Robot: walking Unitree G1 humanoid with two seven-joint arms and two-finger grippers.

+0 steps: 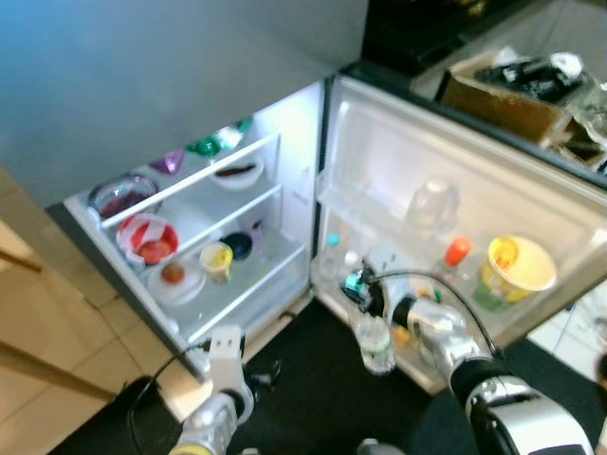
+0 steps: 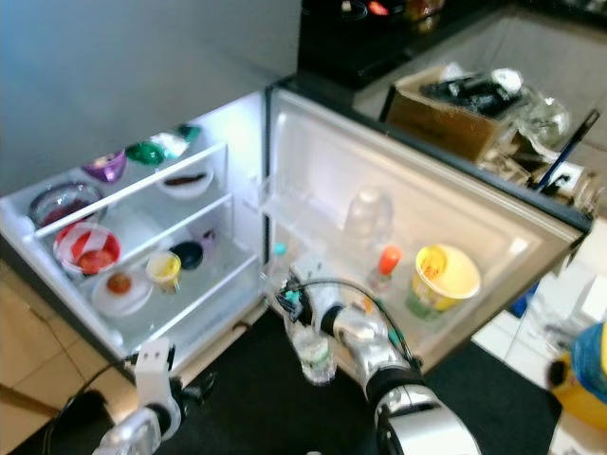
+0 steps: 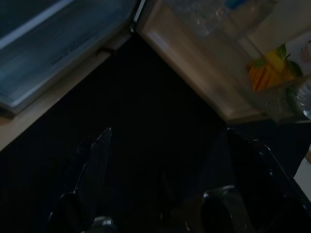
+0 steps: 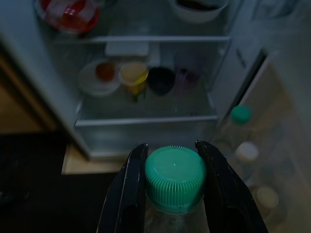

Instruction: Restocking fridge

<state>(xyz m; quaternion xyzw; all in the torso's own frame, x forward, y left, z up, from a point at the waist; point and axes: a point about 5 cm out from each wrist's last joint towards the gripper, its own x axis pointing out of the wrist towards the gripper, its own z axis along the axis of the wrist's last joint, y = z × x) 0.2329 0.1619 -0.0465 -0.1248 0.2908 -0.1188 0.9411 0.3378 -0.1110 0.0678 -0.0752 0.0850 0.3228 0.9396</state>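
1. While the fridge (image 1: 313, 180) is standing with its door (image 1: 455, 190) swung wide open, the right end effector (image 4: 173, 180) is gripping a clear water bottle (image 1: 374, 343) by the neck, its two black fingers (image 4: 127, 187) pressing on either side of the green cap (image 4: 175, 177).
2. That bottle is hanging in front of the fridge, low down beside the door's bottom rack and above the dark floor (image 1: 313, 398); it is not yet resting in any rack or on any shelf.
3. Much of the fridge is already looking stocked: bowls (image 1: 123, 194) are sitting on the upper shelf, a red-patterned bowl (image 1: 149, 239) and a plate (image 1: 174, 278) with a yellow cup (image 1: 217, 256) are sitting on the shelves below.
4. On the fridge door, a yellow tub (image 1: 517, 265), an orange-capped bottle (image 1: 456, 254), a large clear bottle (image 1: 432, 209) and a few small capped bottles (image 1: 332, 248) are occupying the racks.
5. The left end effector (image 3: 165, 179) is hanging idle near the floor below the fridge, its fingers spread wide and holding nothing.
6. Judging by this, the restocking is running partway: the bottle in hand is waiting to be placed, probably in the door rack just beside it, and closing the door is remaining after that.
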